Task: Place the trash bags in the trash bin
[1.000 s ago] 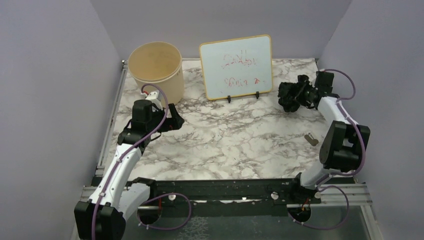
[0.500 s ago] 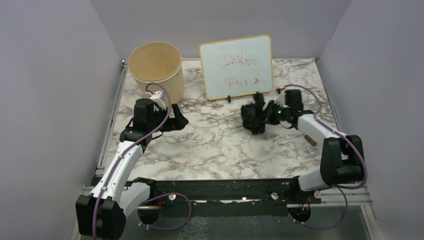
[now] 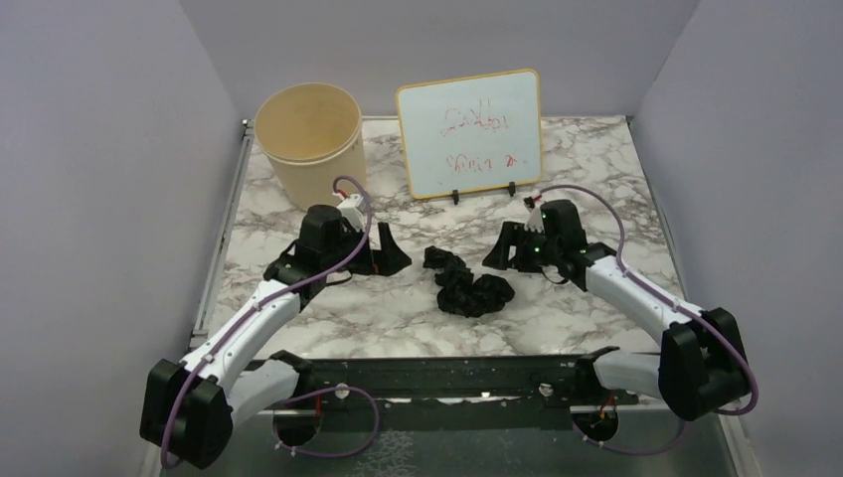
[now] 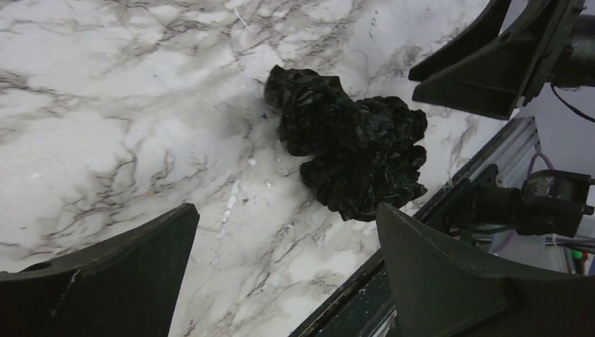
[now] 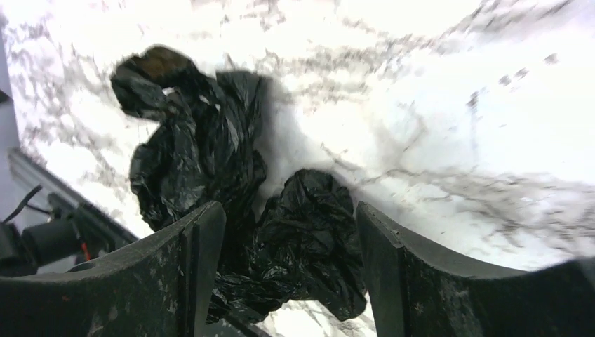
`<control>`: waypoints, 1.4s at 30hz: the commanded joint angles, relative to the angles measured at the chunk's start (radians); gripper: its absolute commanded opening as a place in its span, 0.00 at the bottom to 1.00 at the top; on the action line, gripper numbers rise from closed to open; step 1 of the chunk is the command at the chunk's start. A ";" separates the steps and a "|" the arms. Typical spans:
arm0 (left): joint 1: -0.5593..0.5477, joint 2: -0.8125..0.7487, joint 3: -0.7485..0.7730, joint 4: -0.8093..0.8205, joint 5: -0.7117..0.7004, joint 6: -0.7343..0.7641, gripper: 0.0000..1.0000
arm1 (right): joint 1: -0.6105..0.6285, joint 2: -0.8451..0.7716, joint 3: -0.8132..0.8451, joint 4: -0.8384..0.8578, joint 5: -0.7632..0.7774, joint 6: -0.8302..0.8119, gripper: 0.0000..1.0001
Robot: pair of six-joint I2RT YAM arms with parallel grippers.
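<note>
Jaws on both arms gape empty, flanking one trash-bag clump (image 3: 471,288); one trash bin (image 3: 318,174).

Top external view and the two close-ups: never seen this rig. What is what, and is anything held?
Two robot arms are bolted at the near edge of a marble table. The top external view looks down from above and behind them, with the left arm on the left and the right arm on the right. Each close-up comes from a camera on one wrist, so the dark shapes at the bottom corners are that arm's own jaws. On the table are a crumpled black trash bag lying between the arms, a beige trash bin at the far left, and a whiteboard with red writing. Both pairs of jaws stand open, and nothing is held.
</note>
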 commanded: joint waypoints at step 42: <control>-0.290 0.137 -0.074 0.414 -0.137 -0.176 0.00 | 0.178 0.004 0.154 -0.070 0.133 -0.122 0.11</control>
